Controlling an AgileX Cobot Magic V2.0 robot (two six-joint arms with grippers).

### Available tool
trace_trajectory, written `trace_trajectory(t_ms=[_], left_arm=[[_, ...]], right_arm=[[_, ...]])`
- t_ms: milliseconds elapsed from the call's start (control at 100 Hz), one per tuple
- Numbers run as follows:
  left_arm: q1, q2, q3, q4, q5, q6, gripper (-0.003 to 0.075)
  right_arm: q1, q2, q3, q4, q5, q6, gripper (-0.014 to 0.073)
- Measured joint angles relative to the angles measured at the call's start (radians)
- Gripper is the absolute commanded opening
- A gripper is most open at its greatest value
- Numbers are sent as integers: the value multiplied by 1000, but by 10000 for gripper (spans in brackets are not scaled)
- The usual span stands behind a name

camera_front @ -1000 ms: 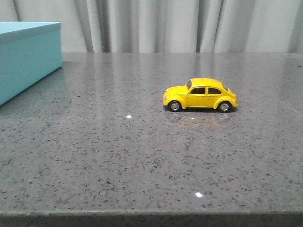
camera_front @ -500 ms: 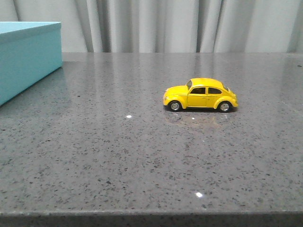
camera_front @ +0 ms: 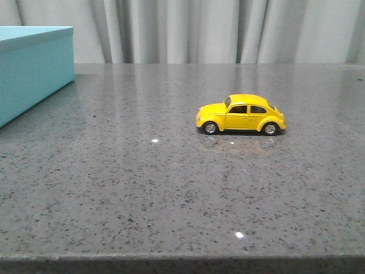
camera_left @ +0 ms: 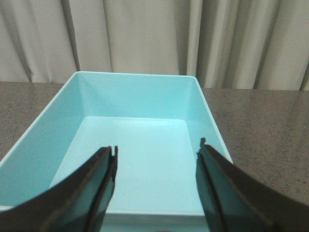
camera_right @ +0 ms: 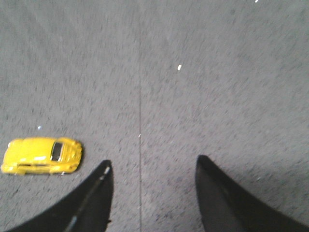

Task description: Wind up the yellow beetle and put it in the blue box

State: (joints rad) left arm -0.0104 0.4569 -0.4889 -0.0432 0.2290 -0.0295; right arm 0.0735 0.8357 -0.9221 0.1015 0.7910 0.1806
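Observation:
The yellow beetle (camera_front: 241,115) stands on its wheels on the grey speckled table, right of centre, side-on with its nose to the left. The blue box (camera_front: 31,68) stands at the far left; its open, empty inside shows in the left wrist view (camera_left: 140,92). My left gripper (camera_left: 157,150) is open and empty, hanging over the near end of the box. My right gripper (camera_right: 152,164) is open and empty above the bare table. The beetle (camera_right: 42,155) lies apart from its fingers in the right wrist view. Neither gripper shows in the front view.
The grey speckled table (camera_front: 171,188) has its front edge along the bottom of the front view. Pale curtains (camera_front: 188,31) hang behind the table. A thin seam line (camera_right: 140,121) runs across the tabletop in the right wrist view.

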Motion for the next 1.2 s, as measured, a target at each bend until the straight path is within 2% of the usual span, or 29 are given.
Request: trace_trajectory(t_ms=[140,290,570,790,980,1200], left_arm=[[0,0,0,0,2,0,368],[0,0,0,0,1,0,368],[0,0,0,0,1,0,368],[0,0,0,0,1,0,368],[0,0,0,0,1,0,368],[0,0,0,0,1,0,368]], right_arm=[[60,124,-76,12,74,2,513],[141,231,-142,15,111,23,514],[287,476,-282,17,215,111,510],[381,637,-386,-2,233,220,510],[427,735,-481,-16,249,281,510],[429,816,-561,-27,286,330,510]])
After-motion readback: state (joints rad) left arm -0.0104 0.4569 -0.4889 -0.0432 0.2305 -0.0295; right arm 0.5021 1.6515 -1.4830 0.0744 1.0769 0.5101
